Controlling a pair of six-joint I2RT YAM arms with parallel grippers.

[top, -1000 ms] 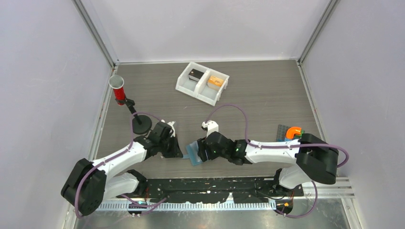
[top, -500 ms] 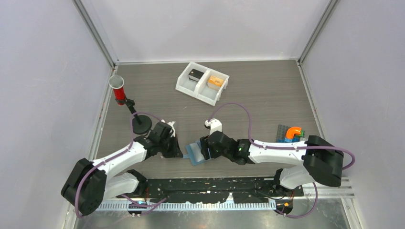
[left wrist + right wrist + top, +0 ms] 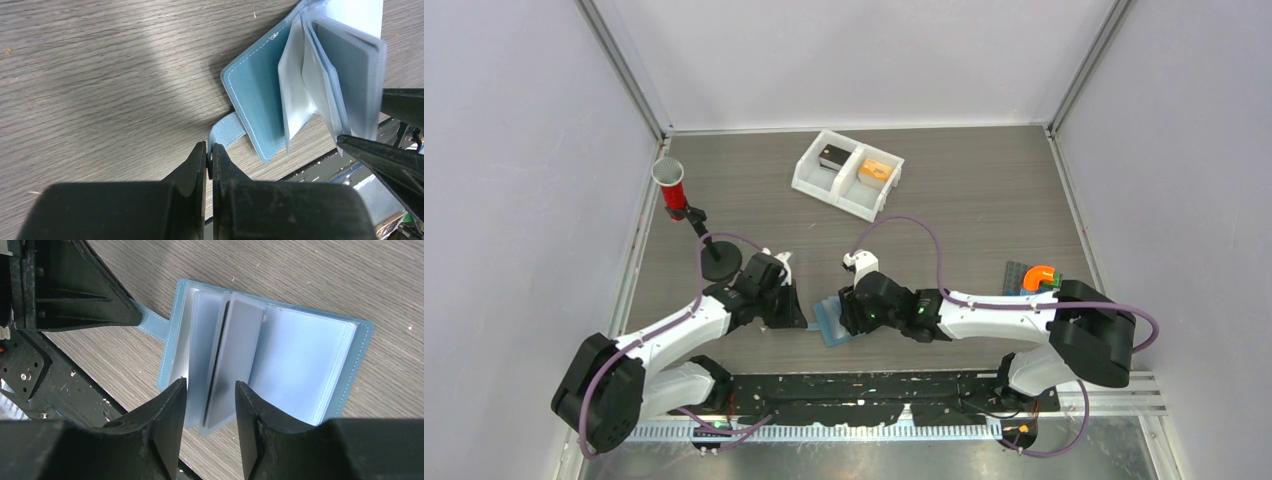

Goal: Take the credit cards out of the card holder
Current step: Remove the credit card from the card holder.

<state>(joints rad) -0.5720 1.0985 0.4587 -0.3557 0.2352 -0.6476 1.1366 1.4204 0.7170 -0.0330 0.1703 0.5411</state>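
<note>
grey wood table [image 3: 984, 190] sat between pale walls [image 3: 854, 60]. blue card holder [image 3: 827, 318] lay open near its front edge, left gripper [image 3: 210, 147] pinching the strap [image 3: 225, 132]; right gripper [image 3: 211, 387] sat around a credit card [image 3: 240, 340], squeeze unclear.

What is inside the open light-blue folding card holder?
Pale translucent plastic sleeves fan up from the light-blue card holder; one holds a flat dark grey card. Whether the other sleeves hold cards is hidden by overlap.

The left arm [image 3: 674, 330] and right arm [image 3: 999, 312] share white link shells and bulky black joint housings. A purple cable [image 3: 929, 245] loops along each. The left gripper [image 3: 209, 150] and right gripper [image 3: 211, 390] are matte black, with wedge-shaped fingers [image 3: 165, 430].
</note>
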